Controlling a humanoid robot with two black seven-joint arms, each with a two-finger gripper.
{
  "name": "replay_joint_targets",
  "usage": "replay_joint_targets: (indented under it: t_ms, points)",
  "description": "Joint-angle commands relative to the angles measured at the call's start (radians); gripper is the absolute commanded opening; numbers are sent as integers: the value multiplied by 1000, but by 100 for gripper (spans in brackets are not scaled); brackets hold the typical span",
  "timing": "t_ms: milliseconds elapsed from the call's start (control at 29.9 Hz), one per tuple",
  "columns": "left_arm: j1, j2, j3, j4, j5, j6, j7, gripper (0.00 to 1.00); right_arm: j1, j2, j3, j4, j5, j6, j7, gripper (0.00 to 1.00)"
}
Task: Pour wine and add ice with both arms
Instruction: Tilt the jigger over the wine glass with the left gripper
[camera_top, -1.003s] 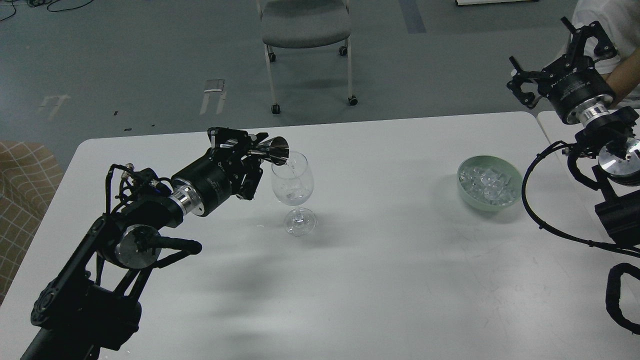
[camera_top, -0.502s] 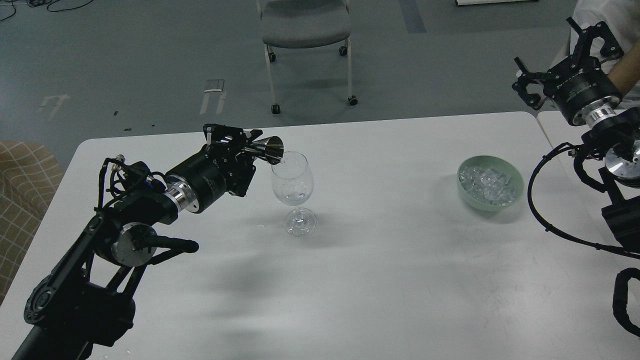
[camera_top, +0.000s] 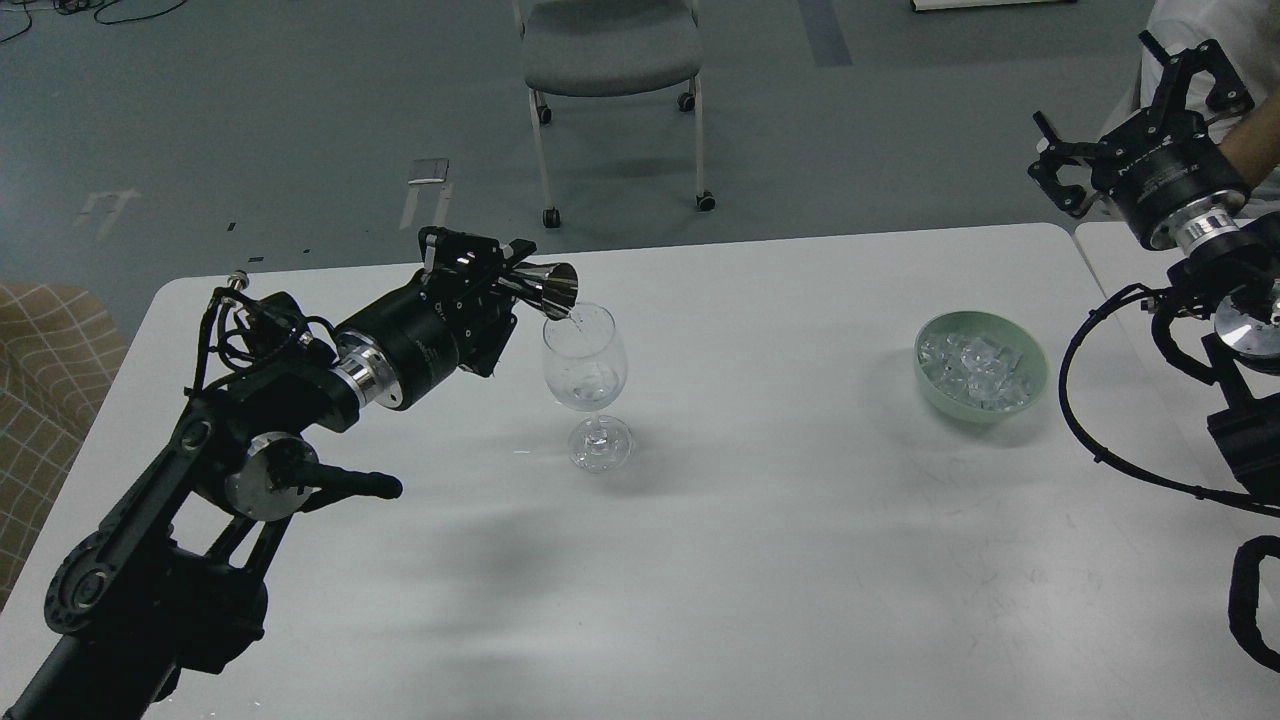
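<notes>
The white worktop (camera_top: 800, 520) carries everything. The left gripper (camera_top: 500, 285) holds a steel measuring cup (camera_top: 550, 288) tipped on its side, its mouth at the rim of the wine glass (camera_top: 585, 355) just beyond. The right gripper (camera_top: 1130, 120) hangs wide and empty, the ice (camera_top: 975, 368) in a green bowl (camera_top: 1030, 395) below it. The wine is barely visible, probably in the glass. A nudge from the cup could topple the glass.
</notes>
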Motion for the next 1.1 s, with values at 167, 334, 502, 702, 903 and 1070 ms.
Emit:
replay_joint_targets:
  t_ms: [167,334,502,702,903,1070]
  points:
    - [-24,3,10,0,12,-3,0,11,-1,-1,0,-1,0,0,0,100]
    - [-25,9,10,0,58,-29,0,11,-3,-5,1,-3,0,2,0,100]
    - [-25,17,8,0,100,-66,0,11,-4,-5,1,-3,0,0,0,100]
    - [-42,21,8,-2,103,-78,0,11,-9,-5,1,-3,0,0,0,100]
    - [-45,27,8,-3,142,-97,0,10,-11,-5,4,-3,0,0,0,100]
    - [-48,29,11,-5,168,-98,0,10,-11,-6,6,-3,0,0,0,100]
